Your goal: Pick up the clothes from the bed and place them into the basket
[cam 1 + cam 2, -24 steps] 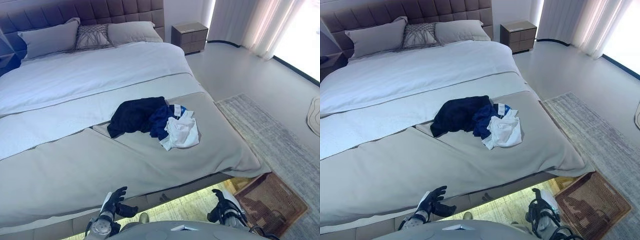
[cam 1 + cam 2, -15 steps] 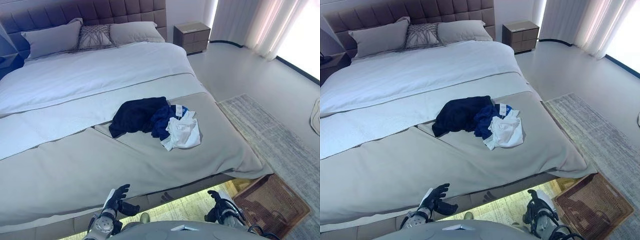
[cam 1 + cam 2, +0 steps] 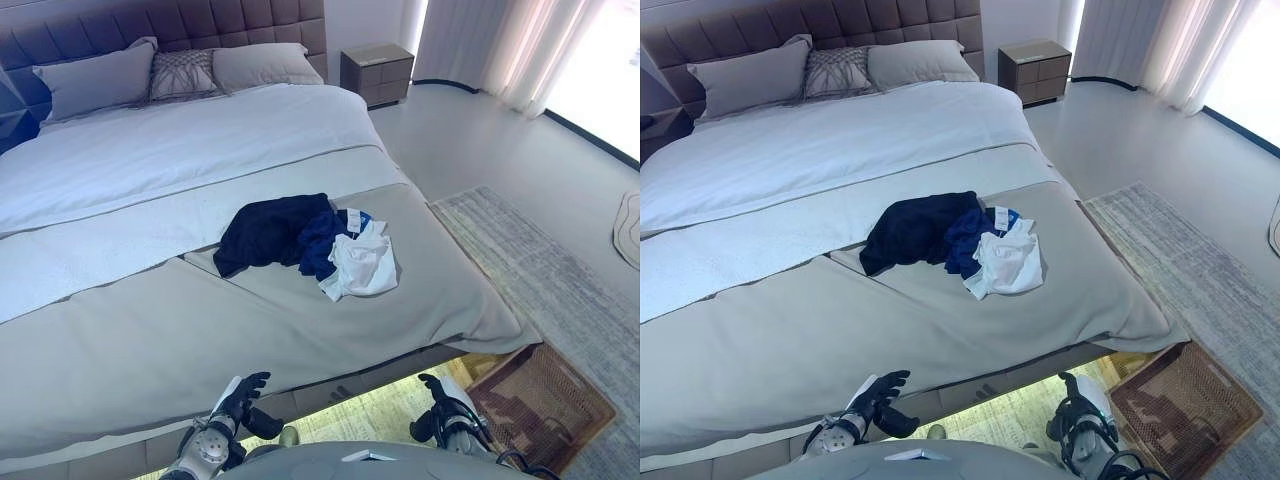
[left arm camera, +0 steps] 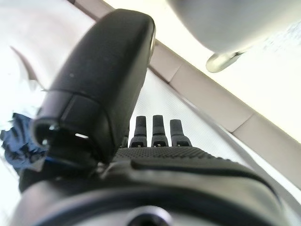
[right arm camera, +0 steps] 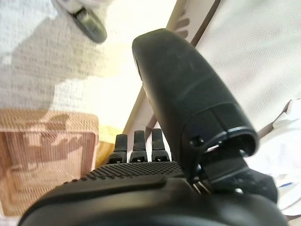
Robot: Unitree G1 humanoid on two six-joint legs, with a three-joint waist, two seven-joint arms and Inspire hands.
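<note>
A heap of clothes lies on the grey bed cover near the bed's foot: a dark navy garment [image 3: 268,229], a blue piece [image 3: 322,240] and a white one [image 3: 360,265] at its right. A woven brown basket [image 3: 540,405] stands on the floor by the bed's right front corner. My left hand [image 3: 243,396] hangs low in front of the bed's foot, fingers straight and empty. My right hand [image 3: 440,398] hangs low to the right, beside the basket, also open and empty. Both hands are well short of the clothes.
The bed [image 3: 150,330] has a tufted headboard and three pillows [image 3: 180,72] at the far end. A nightstand [image 3: 377,74] stands at the back right. A grey rug [image 3: 560,290] lies right of the bed, curtains [image 3: 500,50] behind it.
The camera has swayed slightly. Both hands stay low in front of the bed; the clothes have not moved.
</note>
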